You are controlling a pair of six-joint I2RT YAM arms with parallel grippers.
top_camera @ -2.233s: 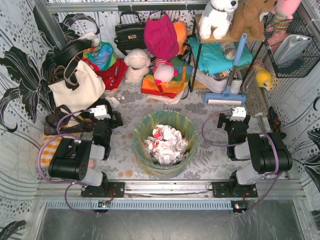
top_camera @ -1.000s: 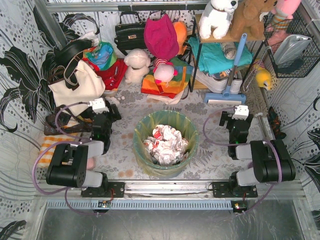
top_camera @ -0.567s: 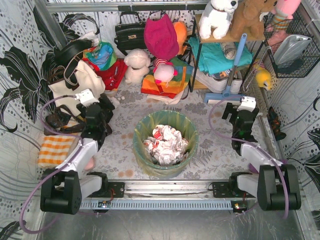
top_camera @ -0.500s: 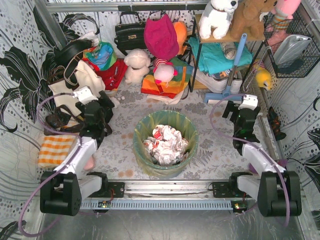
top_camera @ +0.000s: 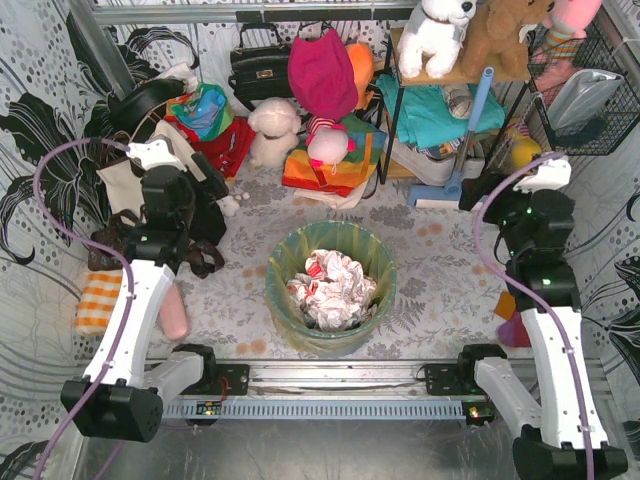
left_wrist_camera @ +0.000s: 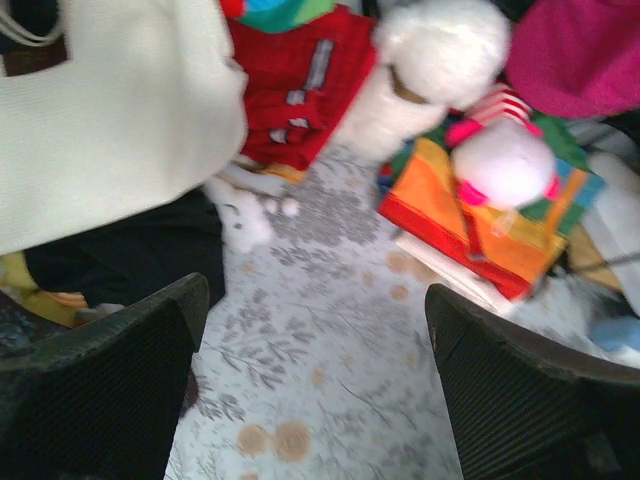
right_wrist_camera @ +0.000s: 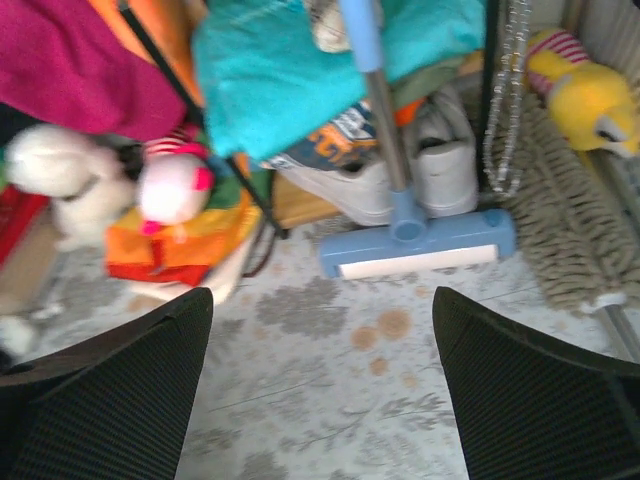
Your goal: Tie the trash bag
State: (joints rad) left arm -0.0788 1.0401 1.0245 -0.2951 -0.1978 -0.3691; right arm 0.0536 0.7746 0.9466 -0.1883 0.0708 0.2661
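Your trash bag (top_camera: 372,256) stood untied, mouth open, mid-table (top_camera: 440,262), crumpled paper (top_camera: 330,288) inside. Well apart on its left, your left gripper (left_wrist_camera: 315,400) faced the cream tote (left_wrist_camera: 100,120), released and empty. Your right gripper (right_wrist_camera: 320,395), likewise spread, faced the blue mop head (right_wrist_camera: 415,246).

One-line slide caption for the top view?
Left gripper and right gripper, both open, flank the untied trash bag, neither touching it.
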